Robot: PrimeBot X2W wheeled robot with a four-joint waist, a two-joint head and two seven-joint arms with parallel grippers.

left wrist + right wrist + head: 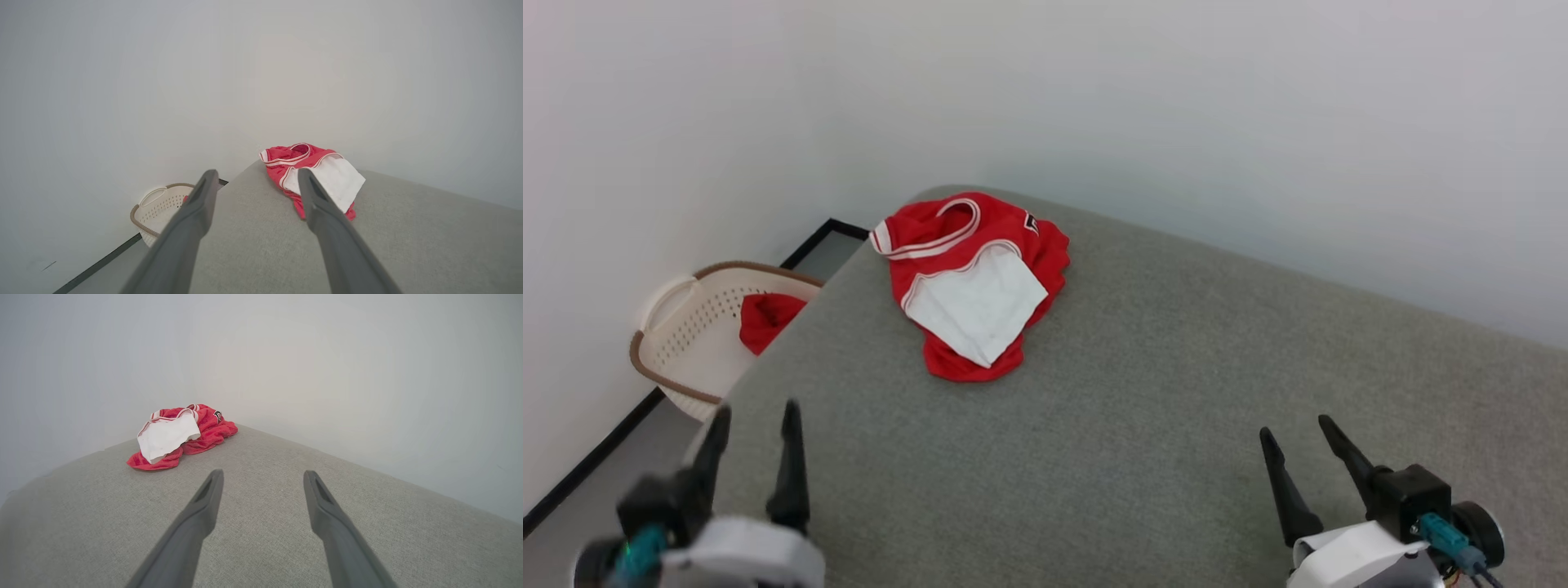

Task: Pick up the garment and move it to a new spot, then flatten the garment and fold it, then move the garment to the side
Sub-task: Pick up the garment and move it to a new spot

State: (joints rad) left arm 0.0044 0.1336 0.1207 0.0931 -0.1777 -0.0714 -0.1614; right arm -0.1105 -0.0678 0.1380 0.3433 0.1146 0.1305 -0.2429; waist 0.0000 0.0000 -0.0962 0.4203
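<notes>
Surface: I see a broad grey woven-fabric tabletop [1176, 408] with a rounded far-left corner; it fills the lower part of the head view.
Room: a plain white wall [1176, 98] stands behind and to the left. A grey floor strip [572, 539] with a black baseboard line lies at the left.
Basket: a cream perforated plastic laundry basket with a brown rim [633, 359] sits on the floor by the tabletop's left edge. A red cloth [768, 318] lies inside it.
Garment: the red jersey-style shirt with white sleeve and red-white striped trim [976, 286] lies in a crumpled heap near the far-left corner of the tabletop. The white sleeve is on top, and I can read only a scrap of black lettering.
Left gripper: the dark two-finger left gripper [756, 408] is at the near-left edge, fingers spread apart and holding nothing. The shirt is ahead and to its right, well apart from it.
Right gripper: the dark two-finger right gripper [1294, 426] is at the near right, fingers spread and holding nothing. The shirt is far ahead on its left, farther off than from the left one.
</notes>
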